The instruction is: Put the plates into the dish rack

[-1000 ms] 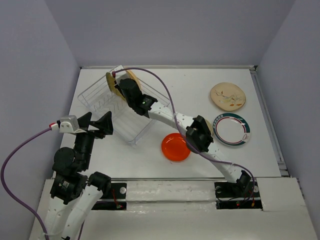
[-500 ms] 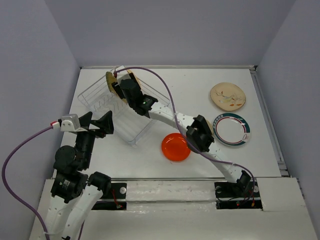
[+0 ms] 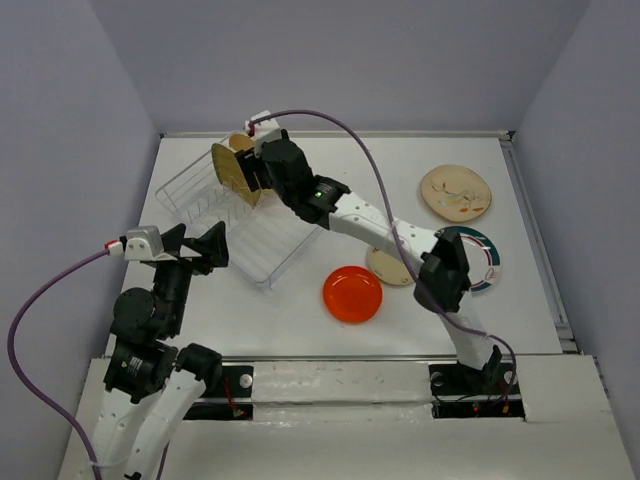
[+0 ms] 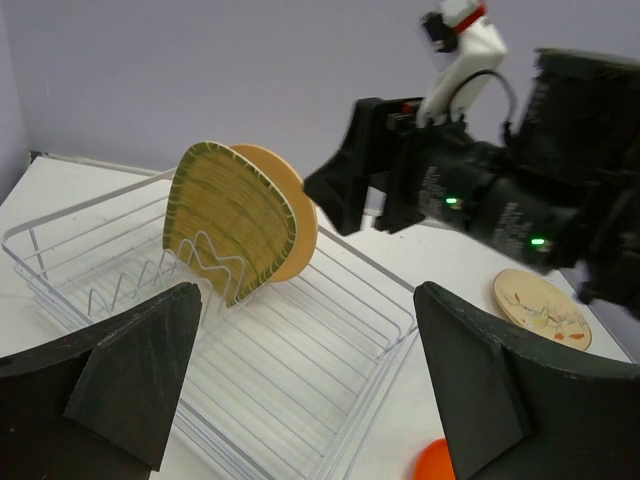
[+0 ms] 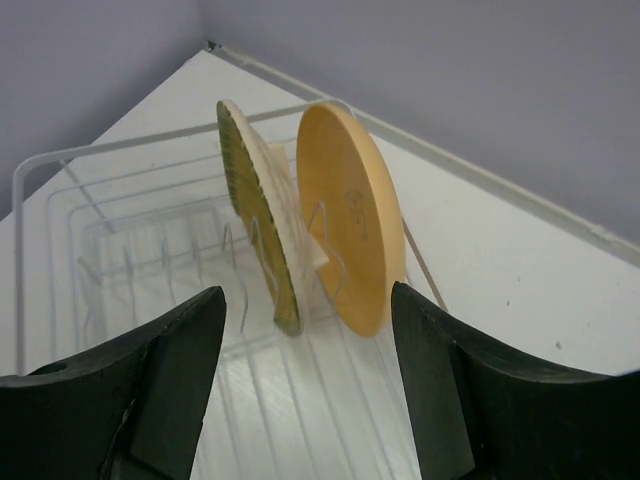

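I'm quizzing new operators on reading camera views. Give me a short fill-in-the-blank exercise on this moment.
1. With the ribbed plate and the peach plate, the dish rack holds ___ plates.
2. The right gripper is ___ and empty.
3. The red-orange plate lies flat on the ___.
Missing words: two; open; table.

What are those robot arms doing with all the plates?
They are loading plates into the white wire dish rack. Two stand upright in it: the yellow-olive ribbed plate and the peach round plate. The right claw is open beside them, holding nothing. The left claw is open and empty by the rack's near side. Four lie on the table: the small red-orange plate, the small beige plate partly under the right arm, the cream painted plate and the white dark-rimmed plate.
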`<state>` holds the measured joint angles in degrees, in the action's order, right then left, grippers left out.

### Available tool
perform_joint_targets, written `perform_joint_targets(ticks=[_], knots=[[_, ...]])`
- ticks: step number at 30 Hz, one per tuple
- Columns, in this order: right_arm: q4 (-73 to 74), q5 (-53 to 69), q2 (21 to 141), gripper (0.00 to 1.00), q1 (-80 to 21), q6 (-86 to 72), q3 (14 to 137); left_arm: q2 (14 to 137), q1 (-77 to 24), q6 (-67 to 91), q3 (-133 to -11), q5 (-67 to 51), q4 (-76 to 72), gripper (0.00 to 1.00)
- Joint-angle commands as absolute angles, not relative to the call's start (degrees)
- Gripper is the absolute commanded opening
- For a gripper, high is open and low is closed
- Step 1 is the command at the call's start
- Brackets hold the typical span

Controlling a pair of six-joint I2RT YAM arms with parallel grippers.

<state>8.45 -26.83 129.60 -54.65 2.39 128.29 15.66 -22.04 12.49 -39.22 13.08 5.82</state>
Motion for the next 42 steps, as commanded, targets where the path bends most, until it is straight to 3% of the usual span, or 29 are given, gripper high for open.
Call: perform_joint_targets(ticks=[1, 5, 10, 16, 19, 26, 35, 42], knots=[[8.5, -21.8, 113.5, 0.73, -53.7, -5.1, 113.8, 16.4, -21.8, 12.2, -38.8, 13.0, 3.1, 0.99], [8.4, -16.0, 96.5, 0.67, -49.2, -13.7, 89.5, 16.1, -21.8, 12.2, -38.8, 12.0, 3.2, 0.99], [8.4, -7.9, 75.8, 0.50, -33.3, -26.7, 60.4, 16.4, -21.8, 12.4, -38.7, 9.5, 2.8, 0.99], [5.8, -3.1, 65.8, 0.51, -12.8, -33.0, 47.6, 16.6, -21.9, 12.3, -38.5, 8.5, 3.0, 0.99], [2.9, 1.8, 67.4, 0.55, 1.4, -36.6, 46.7, 16.9, -22.0, 12.2, -38.5, 8.3, 3.1, 0.99], [-9.5, 12.0, 79.3, 0.56, 19.0, -48.1, 45.6, 16.4, -22.3, 12.2, -38.5, 7.3, 3.0, 0.99], [-8.9, 14.9, 101.0, 0.62, 22.8, -44.9, 55.7, 16.2, -23.5, 12.1, -38.4, 7.0, 2.9, 0.99], [-9.5, 25.2, 112.7, 0.56, 22.8, -45.0, 63.3, 17.0, -23.6, 12.1, -38.4, 6.4, 2.6, 0.99]])
